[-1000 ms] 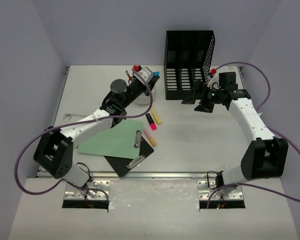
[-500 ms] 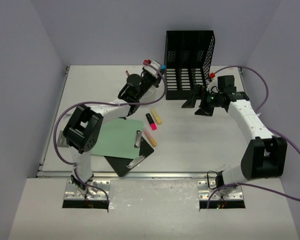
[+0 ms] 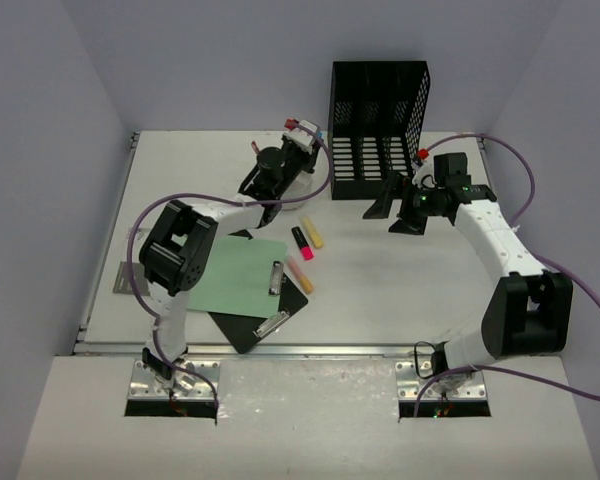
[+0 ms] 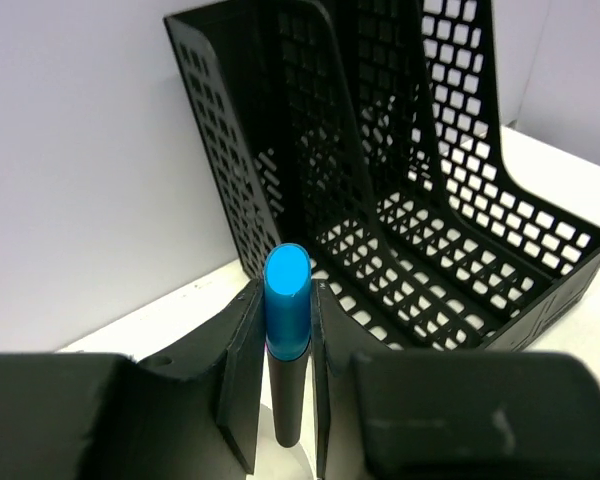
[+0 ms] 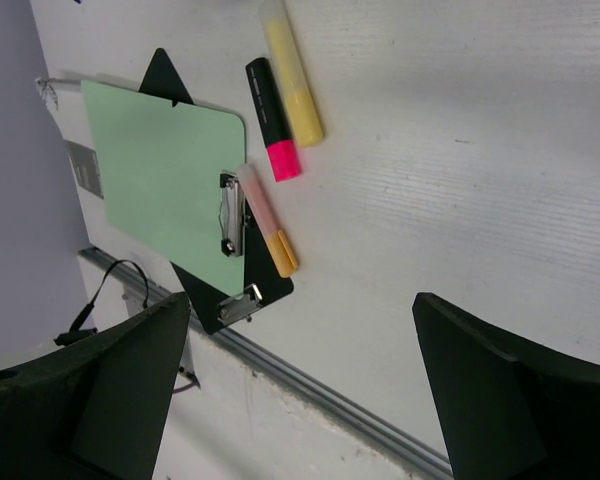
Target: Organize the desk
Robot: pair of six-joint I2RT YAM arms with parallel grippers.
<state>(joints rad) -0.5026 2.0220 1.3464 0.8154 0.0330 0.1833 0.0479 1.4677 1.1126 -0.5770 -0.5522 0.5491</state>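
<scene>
The white desk [image 3: 400, 290] has a silver rail [image 3: 310, 350] along its near edge. My left gripper [image 3: 305, 140] is at the back, just left of the black mesh file rack [image 3: 378, 130]. It is shut on a blue-capped marker [image 4: 287, 300], which it holds upright over a white cup [image 4: 280, 455]. My right gripper [image 3: 390, 210] hovers open and empty in front of the rack. Its wrist view shows wide-apart fingers [image 5: 110, 390] above the desk [image 5: 460, 200].
A yellow highlighter [image 3: 313, 233], a black-and-pink one [image 3: 301, 243] and a pink-and-orange one [image 3: 300, 272] lie mid-desk. Beside them a green clipboard [image 3: 235, 275] lies on a black clipboard [image 3: 255, 325] near the front rail. The rack [image 4: 430, 200] stands just right of the marker.
My left arm has swung its elbow in and carried the blue marker a little back and right, toward the rack. My right gripper has barely moved.
</scene>
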